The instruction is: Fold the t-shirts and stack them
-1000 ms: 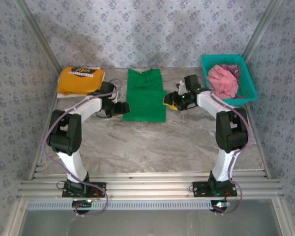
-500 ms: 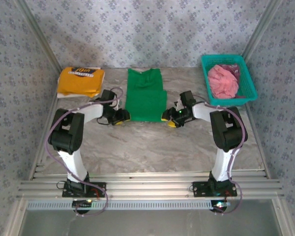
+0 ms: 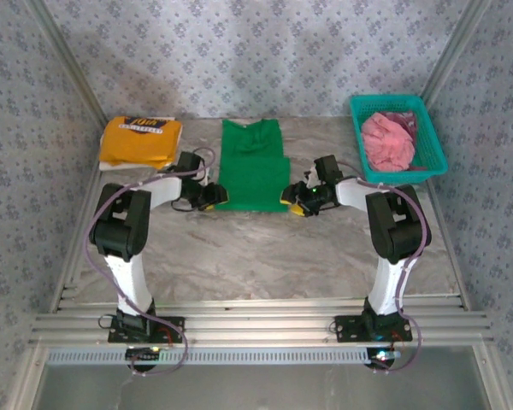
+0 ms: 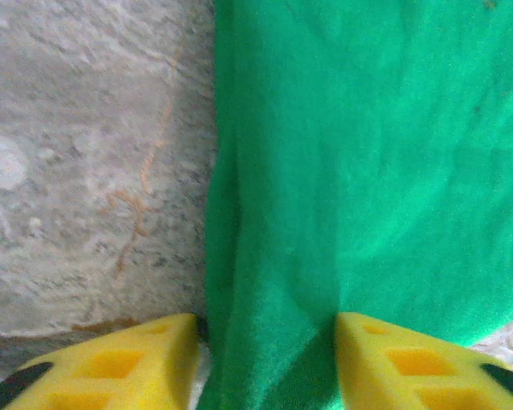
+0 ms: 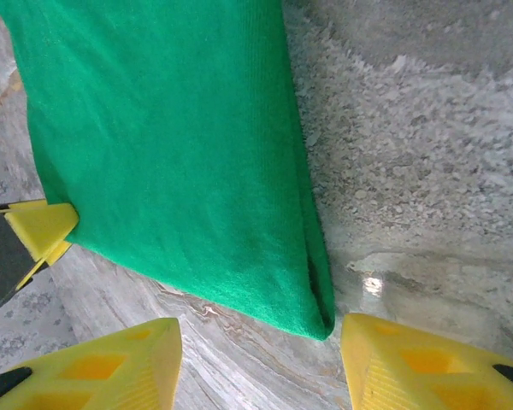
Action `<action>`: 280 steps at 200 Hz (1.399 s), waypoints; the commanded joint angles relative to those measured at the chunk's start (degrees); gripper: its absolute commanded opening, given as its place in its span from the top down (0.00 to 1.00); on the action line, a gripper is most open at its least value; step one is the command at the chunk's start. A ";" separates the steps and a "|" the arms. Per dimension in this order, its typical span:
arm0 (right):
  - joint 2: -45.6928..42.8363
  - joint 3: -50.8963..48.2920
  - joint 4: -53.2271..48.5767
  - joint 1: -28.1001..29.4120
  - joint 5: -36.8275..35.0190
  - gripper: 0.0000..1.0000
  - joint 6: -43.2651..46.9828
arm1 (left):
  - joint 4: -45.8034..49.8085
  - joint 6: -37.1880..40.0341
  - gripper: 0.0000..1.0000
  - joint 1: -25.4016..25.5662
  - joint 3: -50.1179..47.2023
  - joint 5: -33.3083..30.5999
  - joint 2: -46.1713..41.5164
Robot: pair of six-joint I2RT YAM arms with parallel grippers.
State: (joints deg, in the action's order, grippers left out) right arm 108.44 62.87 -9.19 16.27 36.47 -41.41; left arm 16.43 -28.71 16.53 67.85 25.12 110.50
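Though cropped (far end), green t-shirt

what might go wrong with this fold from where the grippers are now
1. The right gripper is open, with just the tip of the near corner of the green shirt between its fingers. Shutting there may catch too little cloth, and it could slip off.
2. The left gripper is open and straddles a crease at the shirt's edge. It may pinch only some layers, and the fold could come undone when lifted.
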 commanded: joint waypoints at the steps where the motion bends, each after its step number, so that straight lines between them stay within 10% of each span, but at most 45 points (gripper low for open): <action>1: 1.56 -0.55 1.12 -0.24 0.37 0.46 -1.62 | -1.52 -0.39 0.65 0.87 0.74 1.25 0.87; 71: 4.67 -0.30 6.54 0.61 1.79 0.46 -8.86 | -0.96 0.06 1.00 0.78 0.45 0.54 -0.65; 142: 5.93 -0.50 9.93 3.91 3.29 0.57 -13.06 | -2.12 -0.91 1.00 0.60 -0.53 0.59 -2.04; 205: 4.67 0.05 8.52 2.93 0.76 1.00 -12.06 | -2.23 -1.44 1.00 -0.49 -2.29 0.14 -3.96; 280: -3.42 2.48 3.33 1.38 0.61 1.00 -5.46 | 0.93 -0.56 1.00 -0.72 -3.15 -0.89 -13.14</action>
State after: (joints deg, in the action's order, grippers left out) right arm 109.10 62.98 -3.14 17.69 37.65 -50.13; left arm 15.51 -29.65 15.84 65.14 25.08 102.80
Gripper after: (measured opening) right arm 0.066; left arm 0.055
